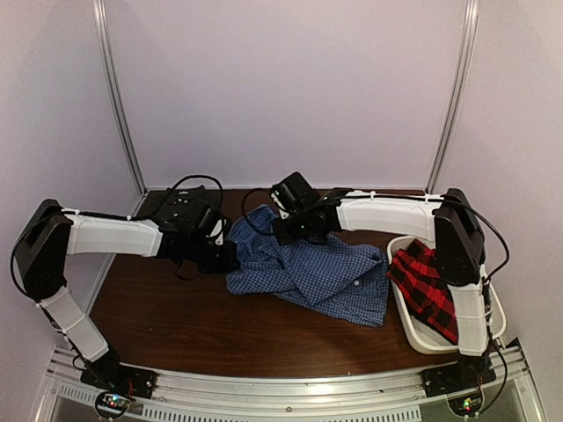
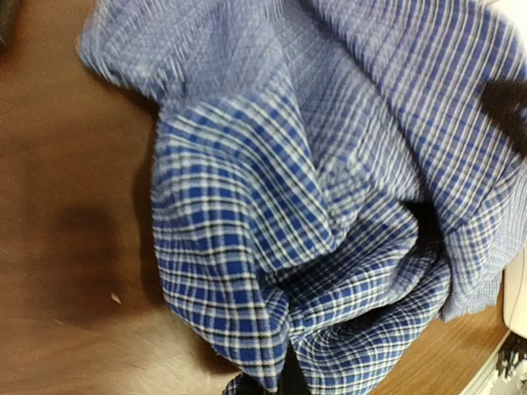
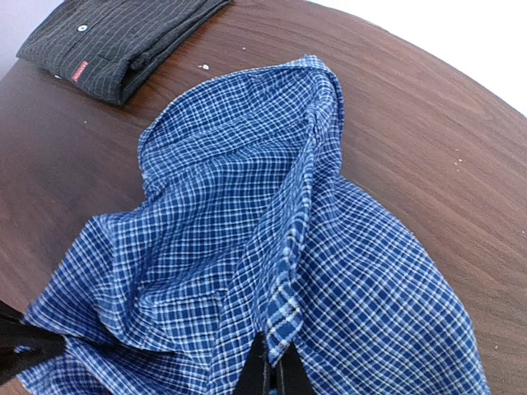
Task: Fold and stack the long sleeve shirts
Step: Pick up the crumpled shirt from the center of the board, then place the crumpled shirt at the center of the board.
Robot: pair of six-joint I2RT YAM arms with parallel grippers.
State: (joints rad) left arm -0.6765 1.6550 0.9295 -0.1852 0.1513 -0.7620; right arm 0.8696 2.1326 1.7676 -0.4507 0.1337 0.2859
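Centrally on the bench (image 1: 176, 316) lies the crumpled blue gingham shirt (image 1: 308, 272). At 4 o'clock a white tub (image 1: 422, 341) holds the red plaid shirt (image 1: 427, 281). At 10 o'clock sits the folded charcoal shirt (image 3: 115, 41). Closed tight, the left fingers (image 2: 292, 383) pinch the blue shirt's 9 o'clock edge and the right fingers (image 3: 257, 374) its 12 o'clock edge.

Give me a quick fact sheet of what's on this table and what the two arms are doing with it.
blue checked shirt: crumpled, unfolded, middle of the table
red plaid shirt: bunched up inside the white tub
white tub: right side of the table
dark shirt: folded flat, back left of the table
left tool: shut, pinching the blue checked shirt
right tool: shut, pinching the blue checked shirt
table: brown wood
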